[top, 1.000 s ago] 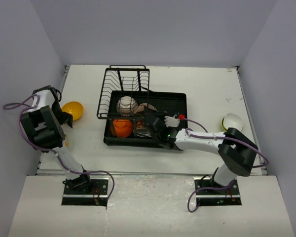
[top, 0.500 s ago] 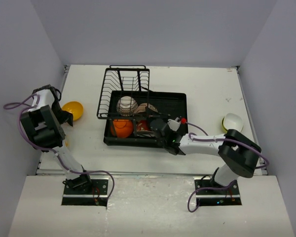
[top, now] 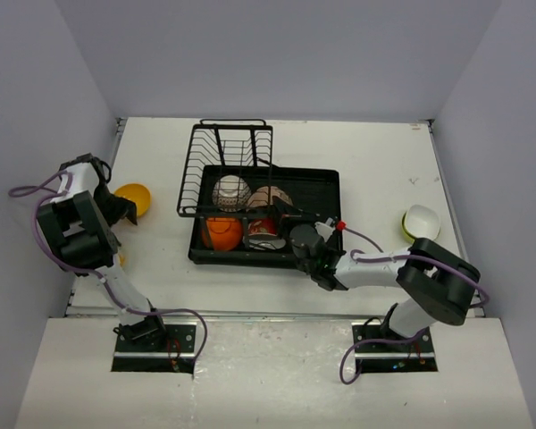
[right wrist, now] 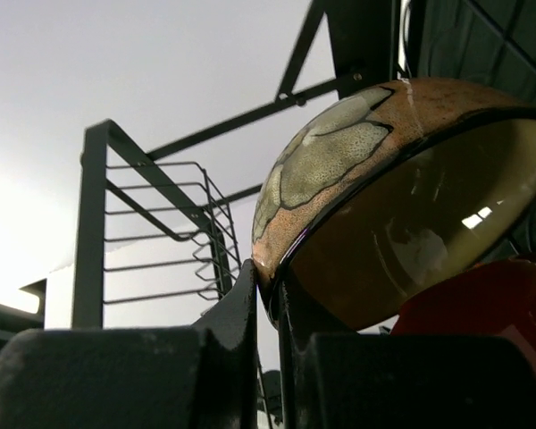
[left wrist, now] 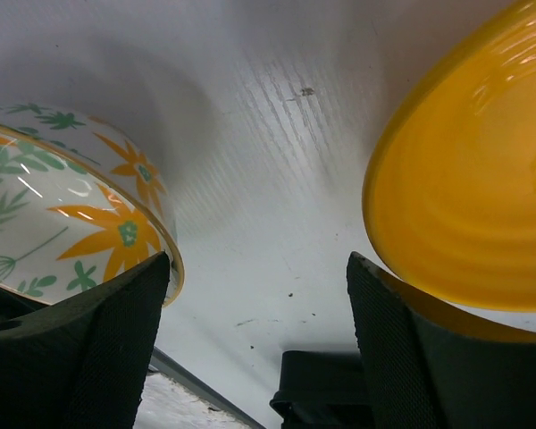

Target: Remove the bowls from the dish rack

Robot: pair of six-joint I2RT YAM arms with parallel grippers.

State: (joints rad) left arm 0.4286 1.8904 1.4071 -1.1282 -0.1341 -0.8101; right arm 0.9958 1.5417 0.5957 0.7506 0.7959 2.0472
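Observation:
The black dish rack (top: 228, 152) with its tray (top: 326, 183) stands mid-table. In it sit a pale patterned bowl (top: 230, 190), a brown speckled bowl (top: 268, 197), an orange bowl (top: 221, 231) and a red bowl (top: 263, 234). My right gripper (top: 281, 219) reaches into the tray. The right wrist view shows that gripper (right wrist: 272, 286) shut on the rim of the brown speckled bowl (right wrist: 375, 179), with the red bowl (right wrist: 482, 304) just below. My left gripper (left wrist: 259, 277) stands open over bare table, between a yellow-orange bowl (left wrist: 473, 179) and a floral bowl (left wrist: 62, 206), holding nothing.
The yellow-orange bowl (top: 132, 197) lies on the table at the far left, beside my left gripper (top: 118, 207). A white and lime bowl (top: 420, 221) rests at the right edge. Upright rack wires (right wrist: 161, 232) stand behind the brown bowl. Walls enclose the table on three sides.
My right gripper has closed on the brown speckled bowl's rim and its arm has drawn nearer. The left gripper has opened wider beside the yellow-orange bowl.

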